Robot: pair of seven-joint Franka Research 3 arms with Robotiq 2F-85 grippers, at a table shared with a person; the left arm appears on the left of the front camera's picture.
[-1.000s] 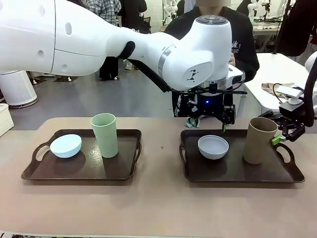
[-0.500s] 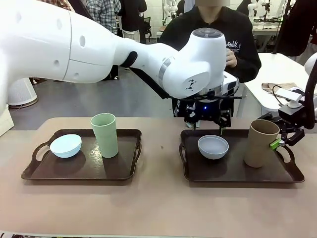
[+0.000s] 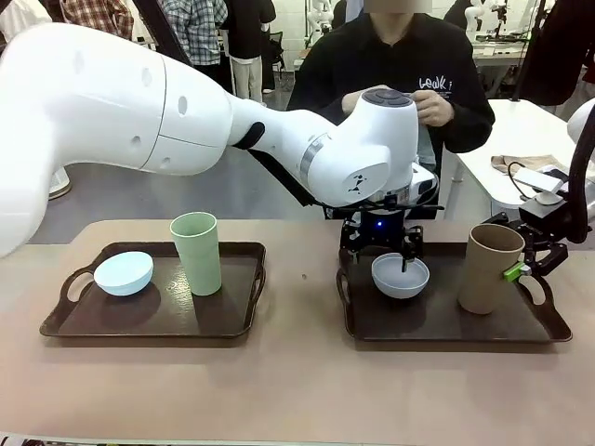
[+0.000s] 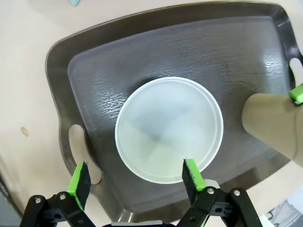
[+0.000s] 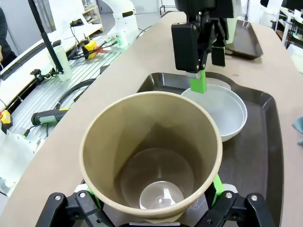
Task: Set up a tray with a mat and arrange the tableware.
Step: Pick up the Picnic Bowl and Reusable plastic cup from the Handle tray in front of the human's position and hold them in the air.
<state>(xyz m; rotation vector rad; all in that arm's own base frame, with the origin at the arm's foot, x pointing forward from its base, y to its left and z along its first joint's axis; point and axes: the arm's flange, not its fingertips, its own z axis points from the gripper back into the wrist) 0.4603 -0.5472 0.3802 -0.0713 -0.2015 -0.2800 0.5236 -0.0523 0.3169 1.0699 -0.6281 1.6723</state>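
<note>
**Both grippers open at the right tray**

I had the left gripper (image 4: 136, 176) spread wide above the white-grey bowl (image 4: 169, 128), one pad over its rim and the other outside it, which I judged lined it up to pinch the wall. The bowl sat on the left part of the right tray (image 3: 437, 323), with the tan-brown cup (image 3: 488, 267) upright beside it. The right gripper (image 5: 154, 194) straddled that cup, jaws apart; I couldn't tell whether the pads touched it. The pale blue bowl (image 3: 124, 273) and pale green cup (image 3: 196, 253) stood on the left tray (image 3: 149, 321). The tableware carried no markings, and the print on the person's black top (image 3: 437, 85) was too small to read.

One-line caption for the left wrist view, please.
Open left end effector poised over the white-grey bowl on a dark tray, tan-brown cup beside it.
</note>
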